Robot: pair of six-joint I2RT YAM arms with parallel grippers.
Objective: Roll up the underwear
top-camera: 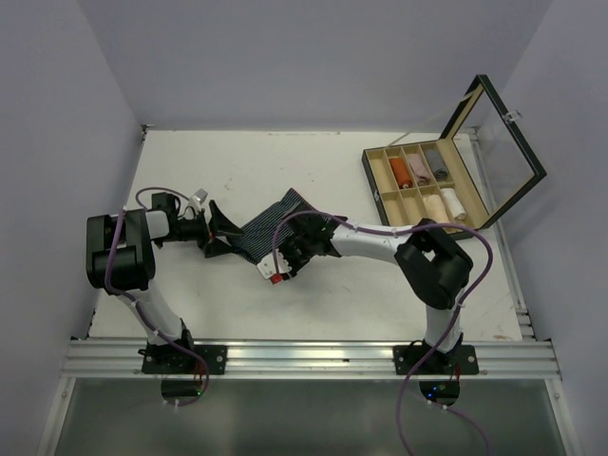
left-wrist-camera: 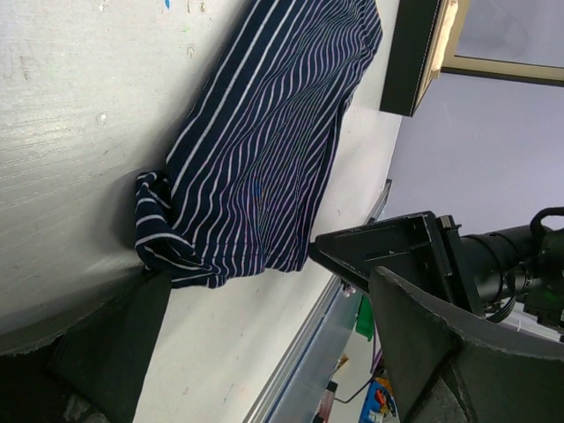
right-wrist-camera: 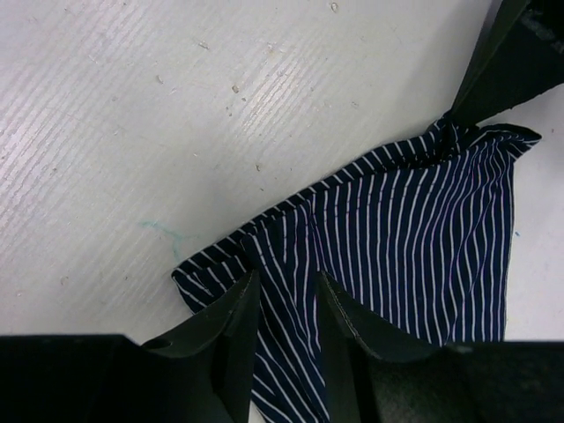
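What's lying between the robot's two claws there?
The navy striped underwear: the left gripper stands open at one end, the right gripper has its fingers astride a fold at the other. The top view shows it.

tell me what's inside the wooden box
Rolled cloths fill some compartments of the wooden box: a rust roll, a pink roll, a grey roll, two pale rolls. The rest look empty; nothing shows beneath the rolls.

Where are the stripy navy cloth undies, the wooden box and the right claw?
navy striped cloth underwear [top-camera: 258, 231]: top view, middle of the cloth.
wooden compartmented box [top-camera: 372, 179]: top view, left wall.
right gripper [right-wrist-camera: 286, 284]: right wrist view, between its fingertips.
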